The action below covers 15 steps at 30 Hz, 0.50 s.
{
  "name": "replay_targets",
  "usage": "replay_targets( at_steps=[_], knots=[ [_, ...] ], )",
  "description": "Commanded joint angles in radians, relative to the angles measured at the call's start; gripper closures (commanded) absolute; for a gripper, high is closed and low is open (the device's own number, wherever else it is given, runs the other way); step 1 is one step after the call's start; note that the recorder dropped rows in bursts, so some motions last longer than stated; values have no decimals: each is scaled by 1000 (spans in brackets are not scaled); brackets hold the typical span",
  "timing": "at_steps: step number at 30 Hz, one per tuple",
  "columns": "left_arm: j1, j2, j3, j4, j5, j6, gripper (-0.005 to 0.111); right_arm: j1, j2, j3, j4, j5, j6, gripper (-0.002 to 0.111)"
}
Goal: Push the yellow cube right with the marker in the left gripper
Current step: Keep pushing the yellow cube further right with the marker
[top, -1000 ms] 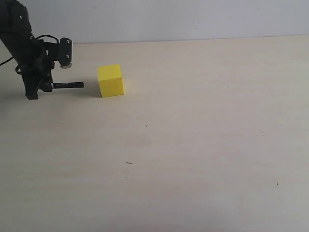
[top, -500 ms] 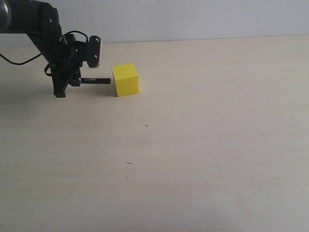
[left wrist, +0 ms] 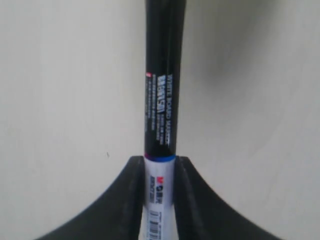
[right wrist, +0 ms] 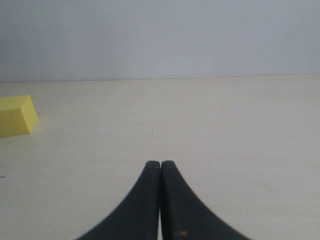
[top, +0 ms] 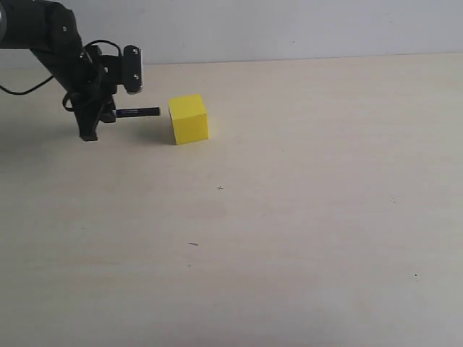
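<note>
**Handling, judged.** The yellow cube (top: 188, 119) looks rigid and light. It should slide readily on the smooth pale table (top: 304, 231).
- It is not a thing to grasp. The place to meet it is the middle of its left-facing side, and low.
- A high contact may tip it; an off-centre one will likely spin it rather than drive it straight right.

The marker (top: 139, 112) is stiff but smooth-barrelled. Under an end-on push it may creep back through the fingers, so grip firmness matters.

**Pincers.**
- The left gripper (left wrist: 160, 167) is clenched on the marker. In the left wrist view the two black fingers flank the white barrel just behind the blue ring, and the long black part juts out ahead.
- The right gripper (right wrist: 160, 167) has its jaws pressed together with nothing between them. It does not show in the exterior view.

**Position.** In the exterior view the cube sits in the upper left of the frame, right of the arm. The marker lies roughly level and points at the cube's left side. A small gap shows between tip and cube, so there is no contact. How high the tip rides above the table I cannot tell. In the right wrist view the cube shows at the left edge.

**Appearance.** The cube is plain bright yellow with sharp edges and no markings, and its top face is lighter than its sides.
</note>
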Motion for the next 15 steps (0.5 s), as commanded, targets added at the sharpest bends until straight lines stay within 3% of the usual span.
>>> replay_targets(
  at_steps=[1, 6, 15],
  knots=[
    [-77, -1, -8, -22, -48, -1, 107, -5, -6, 5, -5, -2, -1, 108],
    [-95, -7, -8, -3, -40, -7, 107, -5, -6, 5, -5, -2, -1, 108],
    [-28, -10, -8, 16, 3, -13, 107, -5, -6, 5, -5, -2, -1, 108]
  ],
)
